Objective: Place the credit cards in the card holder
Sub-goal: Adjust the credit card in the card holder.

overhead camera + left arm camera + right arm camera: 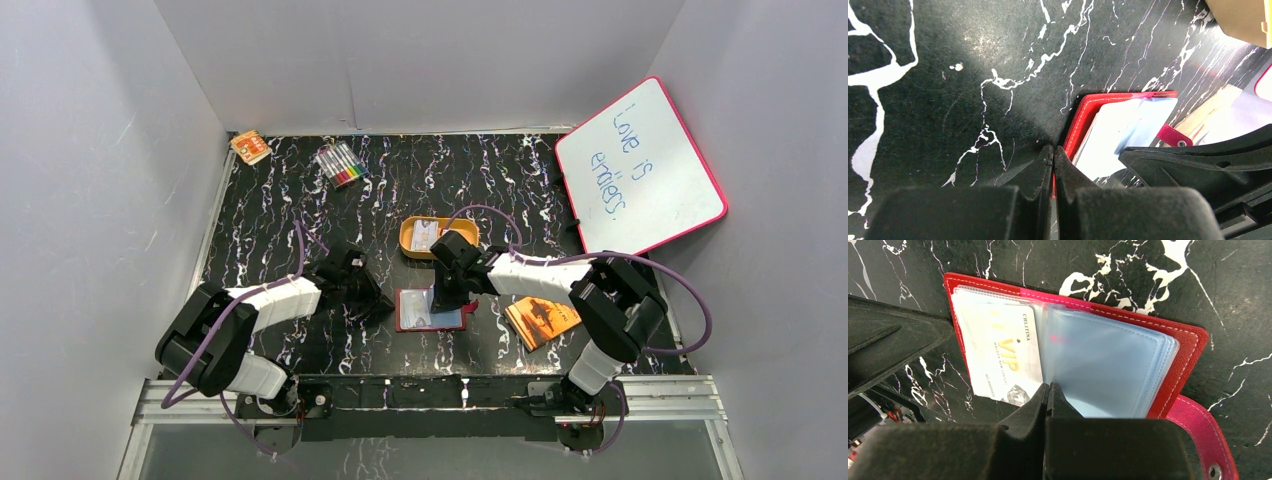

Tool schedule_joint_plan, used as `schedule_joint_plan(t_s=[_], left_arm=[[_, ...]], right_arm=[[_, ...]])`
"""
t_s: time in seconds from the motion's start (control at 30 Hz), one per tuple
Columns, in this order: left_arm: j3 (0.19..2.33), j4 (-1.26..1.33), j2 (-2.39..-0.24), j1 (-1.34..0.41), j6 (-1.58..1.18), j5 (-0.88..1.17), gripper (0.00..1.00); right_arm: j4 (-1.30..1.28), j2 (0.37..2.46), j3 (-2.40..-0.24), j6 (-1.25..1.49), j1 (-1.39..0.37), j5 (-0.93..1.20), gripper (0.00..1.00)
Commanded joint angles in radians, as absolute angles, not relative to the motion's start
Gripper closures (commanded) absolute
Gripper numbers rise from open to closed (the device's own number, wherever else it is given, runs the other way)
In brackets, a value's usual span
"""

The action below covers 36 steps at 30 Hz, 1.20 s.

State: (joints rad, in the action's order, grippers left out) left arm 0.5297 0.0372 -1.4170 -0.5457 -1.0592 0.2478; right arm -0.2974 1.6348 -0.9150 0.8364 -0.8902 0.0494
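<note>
The dark red card holder lies open on the black marbled table, its pale sleeves up. In the right wrist view a white card with gold "VIP" print sits in the holder's left pocket and sticks out past the near edge. My right gripper is shut, its tips at that near edge between the card and the fanned sleeves; it also shows in the top view. My left gripper is shut just beside the holder's red cover edge, at the holder's left side. More pale cards lie in the orange tin.
The orange oval tin stands just behind the holder. An orange booklet lies to the right. A whiteboard leans at the back right. A marker pack and a small orange box lie at the back left.
</note>
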Motion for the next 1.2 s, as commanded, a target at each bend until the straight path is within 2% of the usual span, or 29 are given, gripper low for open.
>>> schedule_joint_plan(t_s=[0.0, 0.8, 1.17], left_arm=[[0.503, -0.025, -1.406, -0.547, -1.047, 0.22, 1.0], [0.484, -0.005, -1.425, -0.548, -1.056, 0.261, 1.0], [0.482, 0.025, -1.428, -0.548, -1.057, 0.266, 1.0]], right_arm=[[-0.316, 1.631, -0.928, 0.819, -0.888, 0.059, 0.96], [-0.153, 1.678, -0.877, 0.896, -0.877, 0.22, 1.0], [-0.078, 1.641, -0.839, 0.947, -0.87, 0.213, 1.0]])
